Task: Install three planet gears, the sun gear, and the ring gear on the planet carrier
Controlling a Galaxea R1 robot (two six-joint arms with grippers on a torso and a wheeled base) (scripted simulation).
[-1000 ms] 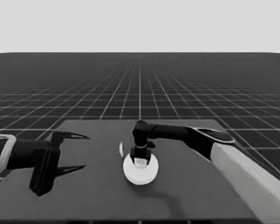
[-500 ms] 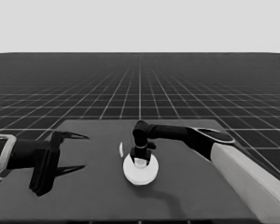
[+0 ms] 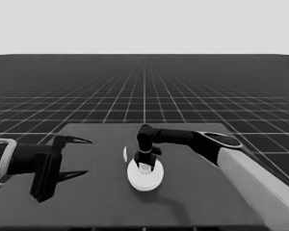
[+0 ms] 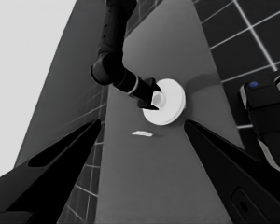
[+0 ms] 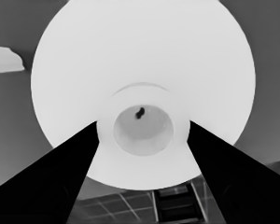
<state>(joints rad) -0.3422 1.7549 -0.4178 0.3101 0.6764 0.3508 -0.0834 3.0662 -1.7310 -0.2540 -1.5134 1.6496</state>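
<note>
A dark, flat table point(image 3: 192, 192) stands on a floor of pale grid lines that run back to the horizon under a blank band, and nearly all of the action sits at the table's middle. There the larger round part point(image 3: 144, 175), a thick white disc with a raised hub and a small hole in its centre, lies flat on the table, and no gears or smaller round part show around it, so they are probably hidden beneath it. The right gripper point(image 3: 144, 165) reaches in from the right side and stands straight over the disc; in the right wrist view its two black fingers flank the hub point(image 5: 143, 126), pressed against its sides, so it is pinching the larger round part by that hub. A thin white piece point(image 3: 124, 154) lies just beside the disc, apart from it. The left gripper point(image 3: 79, 156) waits over the table's left end with its fingers spread wide and nothing between them. The stack looks close to finished, with seating or letting go as the step in hand. The risk from here lies in the release: if the fingers part unevenly or lift while they still rub the hub, they could drag the disc sideways or tip it off whatever it covers. A slight tilt in the seating could also leave the disc riding high, which these views cannot rule out.
</note>
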